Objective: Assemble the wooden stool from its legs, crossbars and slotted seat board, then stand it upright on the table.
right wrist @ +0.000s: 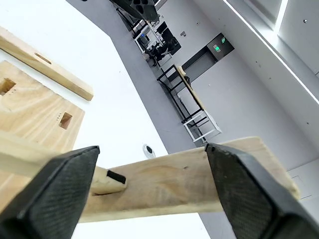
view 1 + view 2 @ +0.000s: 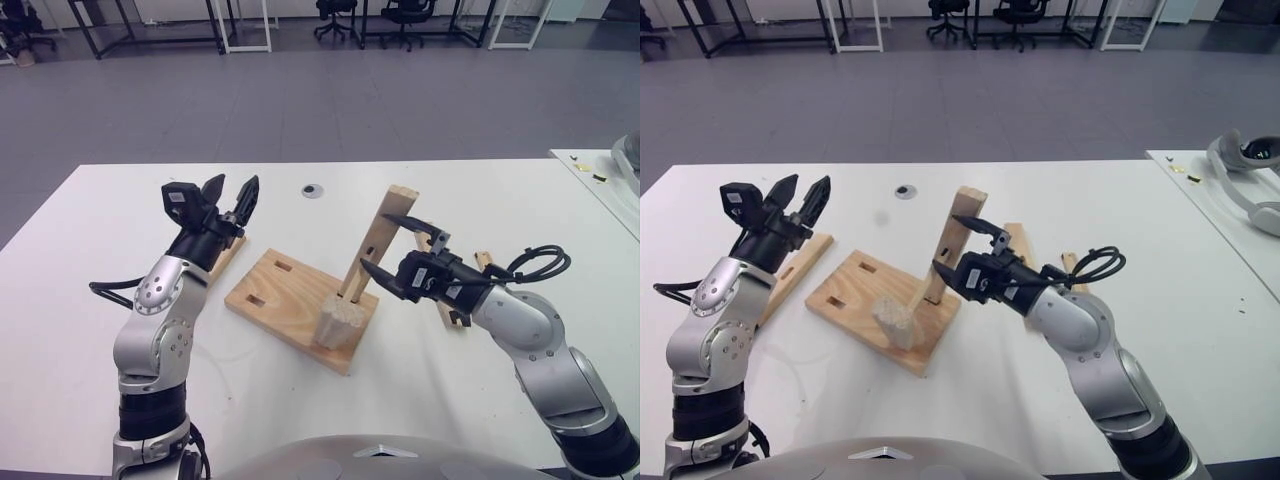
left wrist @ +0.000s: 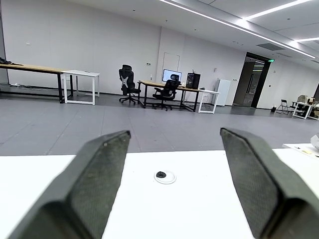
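The right hand (image 2: 374, 240) is spread wide with its fingers spaced along the leg (image 2: 962, 215), which stands tilted in a slot of the seat board (image 2: 285, 290) lying flat on the table (image 2: 450, 190). It should close squarely on the leg's flat faces, then straighten it before pressing down. The left hand (image 2: 232, 190), also wide and holding nothing, hovers over a loose leg (image 2: 800, 262). All parts are pale, square-edged, raw-grained wood.

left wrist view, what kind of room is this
Probably an open office or lab: desks with office chairs and a monitor stand behind, across a grey floor from the white table.
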### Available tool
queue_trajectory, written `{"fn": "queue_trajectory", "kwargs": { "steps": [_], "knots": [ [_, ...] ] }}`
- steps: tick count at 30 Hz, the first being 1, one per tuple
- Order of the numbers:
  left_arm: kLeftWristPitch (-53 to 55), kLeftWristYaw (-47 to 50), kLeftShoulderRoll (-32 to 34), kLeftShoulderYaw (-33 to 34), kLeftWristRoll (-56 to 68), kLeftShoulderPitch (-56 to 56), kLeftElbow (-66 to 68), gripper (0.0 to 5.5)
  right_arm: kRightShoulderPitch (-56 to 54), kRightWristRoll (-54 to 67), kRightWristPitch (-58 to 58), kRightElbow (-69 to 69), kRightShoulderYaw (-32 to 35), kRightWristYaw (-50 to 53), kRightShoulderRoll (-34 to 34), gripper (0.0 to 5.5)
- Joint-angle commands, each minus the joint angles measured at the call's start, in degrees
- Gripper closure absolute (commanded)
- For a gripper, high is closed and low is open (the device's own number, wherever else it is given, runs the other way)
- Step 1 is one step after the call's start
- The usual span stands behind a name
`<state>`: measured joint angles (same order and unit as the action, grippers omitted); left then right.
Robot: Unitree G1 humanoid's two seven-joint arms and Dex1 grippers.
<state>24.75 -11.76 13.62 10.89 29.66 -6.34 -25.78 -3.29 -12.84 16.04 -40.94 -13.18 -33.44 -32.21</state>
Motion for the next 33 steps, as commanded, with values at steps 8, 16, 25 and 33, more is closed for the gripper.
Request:
{"fn": "queue_trajectory", "kwargs": {
  "steps": [8, 16, 25, 33],
  "knots": [
    [0.0, -0.1, -0.6, -0.6, -0.3, -0.8, 0.3, 2.16, 2.0, -11.7, -19.6, 11.5, -5.6, -1.0, -6.7, 1.55],
    [0.5, -1.4, 0.1, -1.0, 0.0, -2.3, 1.5, 2.16, 1.3, -11.3, -15.3, 12.1, -4.0, 1.6, -3.3, 1.55],
    [-0.9, -1.7, -0.2, -1.3, -1.2, -2.2, 3.0, 2.16, -23.3, 34.9, 11.1, 5.3, 14.0, 3.3, 10.1, 1.55],
    [-0.7, -1.1, -0.5, -1.0, -1.0, -0.5, 1.8, 2.16, -15.8, 112.7, 35.6, 3.5, 16.2, 9.6, -12.5, 1.55]
  ]
}}
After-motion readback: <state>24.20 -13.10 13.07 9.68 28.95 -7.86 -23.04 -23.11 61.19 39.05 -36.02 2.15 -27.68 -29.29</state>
